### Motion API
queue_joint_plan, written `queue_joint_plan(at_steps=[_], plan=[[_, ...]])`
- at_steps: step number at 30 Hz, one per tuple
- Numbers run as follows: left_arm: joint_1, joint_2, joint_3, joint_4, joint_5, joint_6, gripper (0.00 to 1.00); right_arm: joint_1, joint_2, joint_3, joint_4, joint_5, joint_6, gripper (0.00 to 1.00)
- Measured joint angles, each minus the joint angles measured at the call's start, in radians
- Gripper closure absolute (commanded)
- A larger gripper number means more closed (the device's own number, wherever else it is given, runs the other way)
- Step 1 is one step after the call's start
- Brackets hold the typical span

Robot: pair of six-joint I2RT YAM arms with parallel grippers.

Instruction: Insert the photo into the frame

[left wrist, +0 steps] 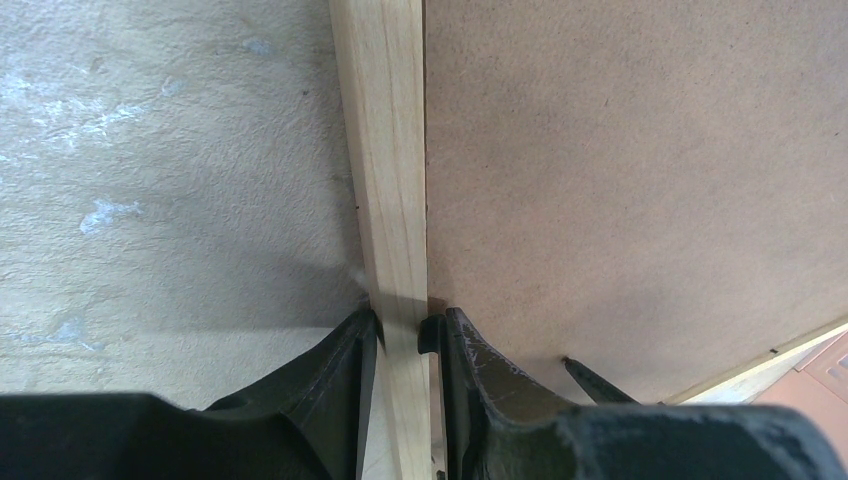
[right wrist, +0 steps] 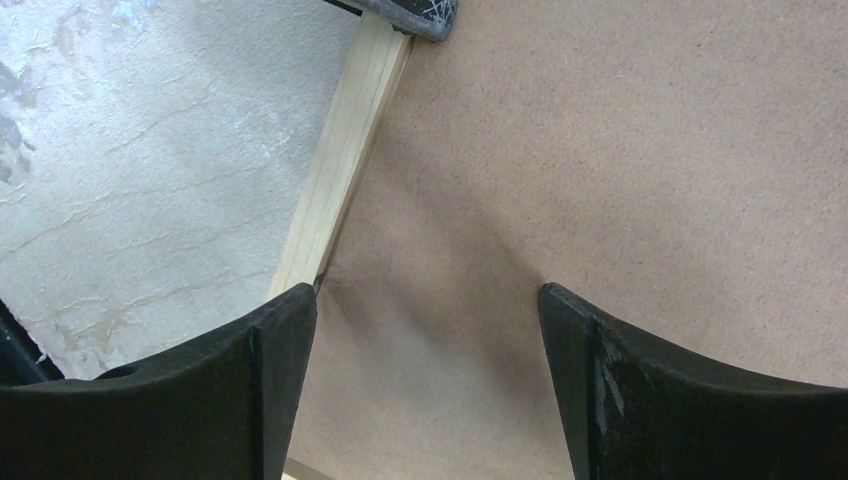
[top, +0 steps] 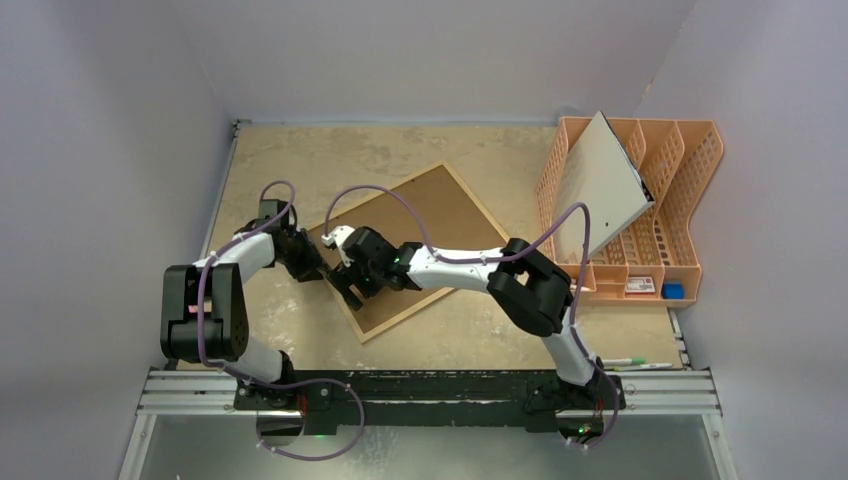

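The frame (top: 445, 210) is lying back-up near the middle of the table (top: 300, 170), turned on the diagonal so that one corner is pointing toward the far edge and its brown fibreboard back is facing the cameras. The left gripper (left wrist: 405, 335) is pinching the light-wood rail on the side toward the table's left edge, one finger outside the rail and the other on the fibreboard side. The right gripper (right wrist: 428, 300) is hovering just beside it over the back panel, jaws spread wide and holding nothing. The photo is not showing in any view, so where it is lying cannot be told. Judging by this, the task is looking early: the back is in place, no print is in sight, and opening the frame, laying the photo in and closing it all appear to be left. The table is wearing a pale, mottled, scuffed surface. An orange rack (top: 690, 200) is standing at the far right corner with a grey-white board (top: 600, 185) leaning in it. Plain lilac-grey walls are closing the table in on three sides.
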Motion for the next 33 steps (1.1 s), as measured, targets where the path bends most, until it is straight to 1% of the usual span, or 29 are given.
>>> queue_joint_plan(at_steps=[3, 9, 15, 26, 33], plan=[[0.0, 0.0, 0.0, 0.0, 0.0, 0.0, 0.7, -0.006, 0.0, 0.0, -0.002, -0.023, -0.004, 0.15], [0.0, 0.0, 0.0, 0.0, 0.0, 0.0, 0.71, -0.006, 0.003, 0.006, -0.008, -0.015, -0.008, 0.15], [0.0, 0.0, 0.0, 0.0, 0.001, 0.0, 0.71, -0.002, 0.015, 0.03, -0.035, 0.017, -0.007, 0.15], [0.0, 0.0, 0.0, 0.0, 0.001, 0.0, 0.71, 0.006, 0.024, 0.042, -0.045, 0.069, 0.015, 0.22], [0.0, 0.0, 0.0, 0.0, 0.001, 0.0, 0.71, 0.019, 0.028, 0.042, -0.043, 0.119, 0.019, 0.21]])
